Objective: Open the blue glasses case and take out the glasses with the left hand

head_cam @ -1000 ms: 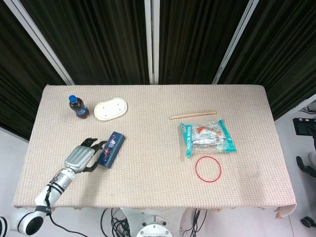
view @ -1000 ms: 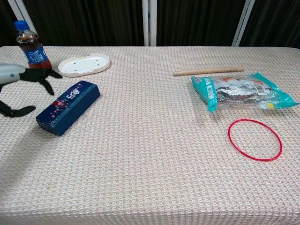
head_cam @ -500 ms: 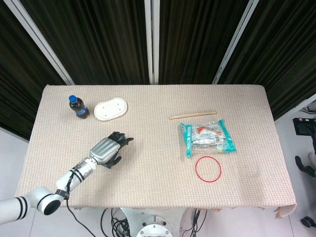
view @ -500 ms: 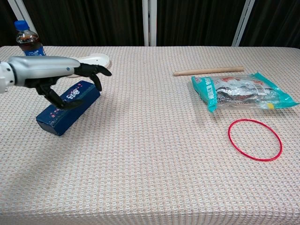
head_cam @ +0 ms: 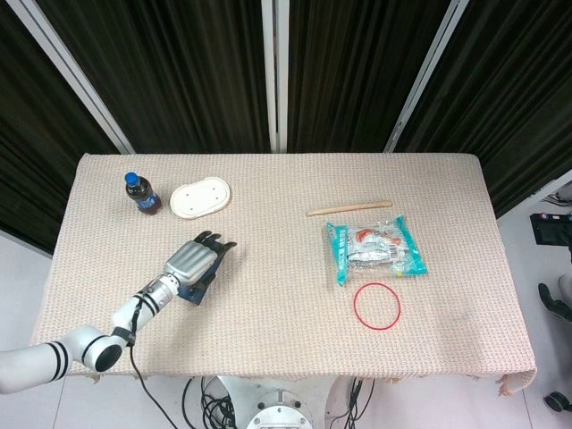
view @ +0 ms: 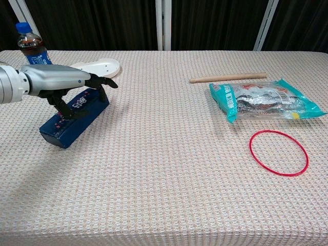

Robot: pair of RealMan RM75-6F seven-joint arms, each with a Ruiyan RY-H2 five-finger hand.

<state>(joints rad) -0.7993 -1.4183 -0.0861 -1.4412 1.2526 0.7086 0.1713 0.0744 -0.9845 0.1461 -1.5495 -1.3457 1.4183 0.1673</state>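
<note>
The blue glasses case lies closed on the left part of the table, its long side running diagonally. In the head view only a strip of the case shows beneath my left hand. My left hand is stretched out flat above the case, fingers spread and pointing right. Its dark fingers curl down to the lid, and I cannot tell whether they touch it. No glasses are visible. My right hand shows partly at the right edge of the head view.
A cola bottle and a white oval dish stand behind the case at the back left. On the right lie a wooden stick, a teal snack packet and a red ring.
My left hand has moved right from beside the case to directly above it, covering most of it in the head view. The case has not moved.
</note>
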